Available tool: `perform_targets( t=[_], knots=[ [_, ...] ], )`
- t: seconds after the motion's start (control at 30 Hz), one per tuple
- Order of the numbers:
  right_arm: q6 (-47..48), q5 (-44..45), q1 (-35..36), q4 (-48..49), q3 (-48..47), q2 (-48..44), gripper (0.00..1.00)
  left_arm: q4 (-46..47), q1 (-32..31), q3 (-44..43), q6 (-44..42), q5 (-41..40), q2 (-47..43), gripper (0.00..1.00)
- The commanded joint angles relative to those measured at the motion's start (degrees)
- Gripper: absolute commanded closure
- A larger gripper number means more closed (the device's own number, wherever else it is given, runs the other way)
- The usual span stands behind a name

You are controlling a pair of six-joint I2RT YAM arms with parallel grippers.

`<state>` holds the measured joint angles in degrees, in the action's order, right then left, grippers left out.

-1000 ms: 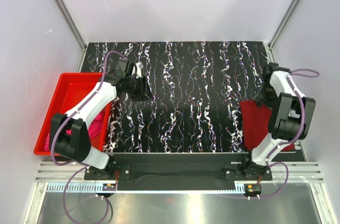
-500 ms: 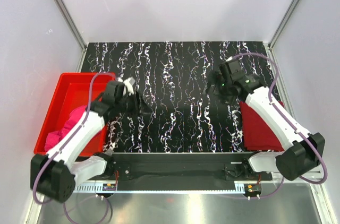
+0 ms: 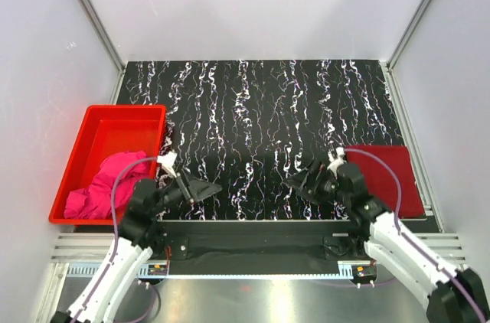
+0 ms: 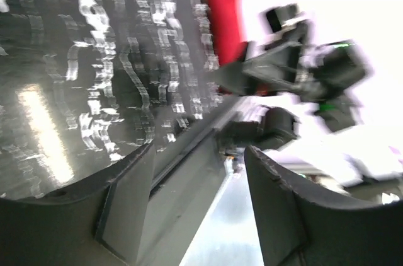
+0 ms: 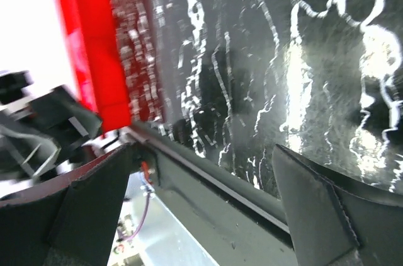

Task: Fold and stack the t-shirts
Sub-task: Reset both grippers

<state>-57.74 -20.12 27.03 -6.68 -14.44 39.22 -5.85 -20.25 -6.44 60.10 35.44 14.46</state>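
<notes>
The left pincer [image 3: 200, 187] and right pincer [image 3: 300, 180] gaped empty; the pink shirt [image 3: 103, 185] outboard of the left one could snag on its bin [image 3: 126, 110].

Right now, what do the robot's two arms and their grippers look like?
The left arm and right arm are white-shelled links with black joints, each with a looping purple cable. The left gripper and right gripper are black, with broad, dark, wedge-shaped fingers.
</notes>
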Motion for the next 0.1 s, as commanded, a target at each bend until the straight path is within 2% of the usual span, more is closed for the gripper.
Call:
perform_targets(
  t=[0.0,0.07],
  knots=[
    [-5.7,-5.2,0.3,16.5,7.9,-9.0,0.0,19.3,-0.1,6.2,11.1,6.9,-9.3,0.36],
    [-7.8,-9.6,0.3,23.6,10.9,-13.7,0.0,26.4,-0.1,12.7,19.0,8.1,-16.3,0.34]
  ],
)
